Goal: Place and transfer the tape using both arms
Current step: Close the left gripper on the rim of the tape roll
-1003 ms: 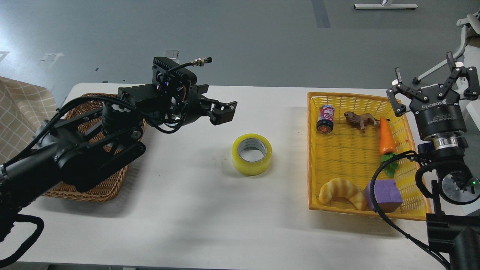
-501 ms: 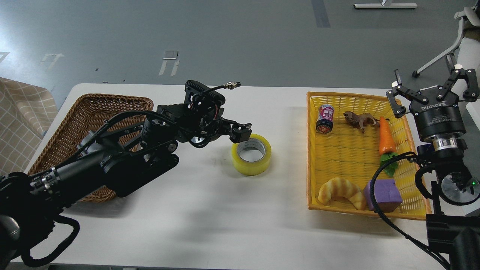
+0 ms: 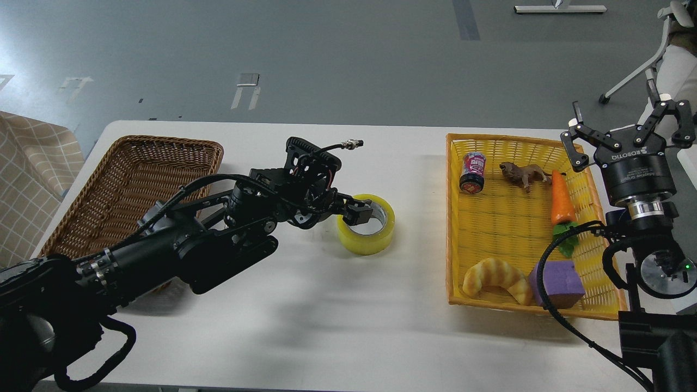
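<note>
**benchwatcher:** Head view, only one we've got. The tape (image 3: 366,224) is lying flat on the white bench (image 3: 305,316), roughly mid-bench, core hole facing up. It sits between the brown wicker basket (image 3: 130,185) on the left and the yellow basket (image 3: 523,234) on the right, apart from both.

**gripnerd:** What's the left arm up to?

**benchwatcher:** The left gripper (image 3: 356,212) is right at the far-left rim of the roll. One dark finger tip overlaps the rim and pokes over the core hole. Honestly I can't tell whether the fingers are spread or pinched on the wall of the roll; it's all black on black from this angle, and contact isn't clear either.

**gripnerd:** And the right?

**benchwatcher:** The right gripper (image 3: 631,130) is held up above the far right corner of the yellow basket, fingers (image 3: 577,144) splayed wide apart, nothing in them. Well away from the tape.

**gripnerd:** Stuff in the yellow basket?

**benchwatcher:** A small can (image 3: 472,172) and a toy lion (image 3: 524,175) at the far end, a carrot (image 3: 562,206) along the right side, a croissant (image 3: 496,279) and a purple block (image 3: 557,282) just beside each other at the near end. I can't make out anything in the visible part of the wicker one.
</note>
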Controlling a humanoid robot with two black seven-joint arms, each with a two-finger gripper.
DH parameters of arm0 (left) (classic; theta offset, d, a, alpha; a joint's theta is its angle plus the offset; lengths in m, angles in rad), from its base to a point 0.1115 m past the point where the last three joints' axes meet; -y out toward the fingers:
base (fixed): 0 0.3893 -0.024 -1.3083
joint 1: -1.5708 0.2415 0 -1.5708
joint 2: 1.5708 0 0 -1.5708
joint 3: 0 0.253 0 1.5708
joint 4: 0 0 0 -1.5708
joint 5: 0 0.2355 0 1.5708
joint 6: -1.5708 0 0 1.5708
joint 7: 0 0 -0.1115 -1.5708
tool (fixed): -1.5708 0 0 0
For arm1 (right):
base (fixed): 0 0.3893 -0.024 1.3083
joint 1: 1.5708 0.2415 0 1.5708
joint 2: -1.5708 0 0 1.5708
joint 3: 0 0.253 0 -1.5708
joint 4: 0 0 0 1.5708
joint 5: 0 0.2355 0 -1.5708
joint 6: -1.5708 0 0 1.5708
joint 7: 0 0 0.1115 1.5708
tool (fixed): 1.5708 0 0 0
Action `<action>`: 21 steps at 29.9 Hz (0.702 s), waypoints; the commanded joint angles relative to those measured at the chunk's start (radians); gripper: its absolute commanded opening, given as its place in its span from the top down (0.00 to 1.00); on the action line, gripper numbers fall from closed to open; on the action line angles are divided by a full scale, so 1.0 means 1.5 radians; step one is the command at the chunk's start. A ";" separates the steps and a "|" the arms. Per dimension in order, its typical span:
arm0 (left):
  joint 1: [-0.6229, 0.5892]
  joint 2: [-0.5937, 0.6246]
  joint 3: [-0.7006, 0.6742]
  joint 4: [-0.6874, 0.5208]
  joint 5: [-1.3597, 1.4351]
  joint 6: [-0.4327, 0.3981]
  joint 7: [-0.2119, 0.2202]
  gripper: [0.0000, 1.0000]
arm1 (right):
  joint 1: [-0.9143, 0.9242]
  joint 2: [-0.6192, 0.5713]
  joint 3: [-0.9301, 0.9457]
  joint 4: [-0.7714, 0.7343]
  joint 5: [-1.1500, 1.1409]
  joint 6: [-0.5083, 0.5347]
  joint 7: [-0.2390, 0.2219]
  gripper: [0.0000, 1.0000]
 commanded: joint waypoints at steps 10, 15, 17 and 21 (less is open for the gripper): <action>0.004 -0.024 0.011 0.033 0.000 0.000 -0.003 0.11 | -0.004 0.000 0.000 0.000 0.000 0.000 0.000 0.00; 0.004 -0.027 0.016 0.039 0.000 0.000 -0.003 0.15 | -0.005 0.000 0.000 0.000 0.000 0.000 0.000 0.00; 0.004 -0.027 0.021 0.045 -0.001 0.000 -0.004 0.17 | -0.006 0.000 0.000 0.000 0.000 0.000 0.000 0.00; 0.006 -0.028 0.023 0.058 -0.001 0.000 -0.008 0.31 | -0.006 0.000 0.000 0.000 0.000 0.000 0.000 0.00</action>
